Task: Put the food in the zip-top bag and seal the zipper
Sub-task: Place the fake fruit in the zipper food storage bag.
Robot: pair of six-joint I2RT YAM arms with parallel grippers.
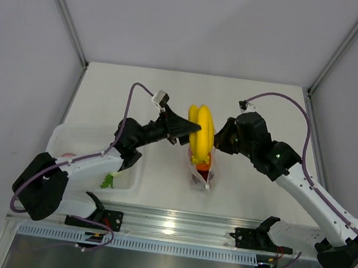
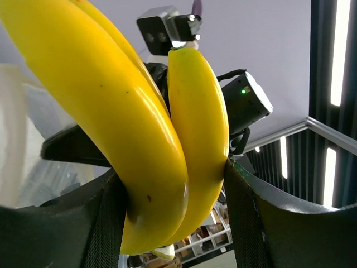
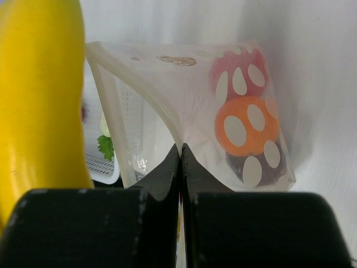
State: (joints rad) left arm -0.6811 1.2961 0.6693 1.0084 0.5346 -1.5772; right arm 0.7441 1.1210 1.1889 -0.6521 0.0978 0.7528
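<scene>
In the top view, the left fingers (image 1: 185,133) were clamped on the yellow banana bunch (image 1: 201,133) and carried it off the desk (image 1: 126,89), directly over the zip-top bag (image 1: 203,174). That placement reads as a lineup for lowering the fruit into the mouth. The right fingers (image 1: 219,144) came in from the opposite side of the bunch toward the bag's upper edge. Well behind the left fingers, beside that arm, sat the translucent tray (image 1: 62,137) with the radish's green leaves (image 1: 107,181) in it, so that piece was not yet bagged.

In the left wrist view, the banana bunch (image 2: 139,139) filled the gap between the fingers. Both inner faces pressed its flanks near the lower end, and the long curve stood up beyond the tips. Gripping it low probably left the far end free to enter the bag first.

In the right wrist view, the right fingers (image 3: 180,167) were pinched flat together on a fold of the bag's clear film, just past the tips. This held that wall taut and upright so the mouth gaped. The zipper (image 3: 139,99) ran away from the pinch as a pale strip and looked unsealed. Printed on the bag, to the right of the tips, were a red shape (image 3: 245,72), an orange shape (image 3: 245,125) and a dark purple shape (image 3: 257,166). The banana hung to the left of the fingers, outside the film.
</scene>
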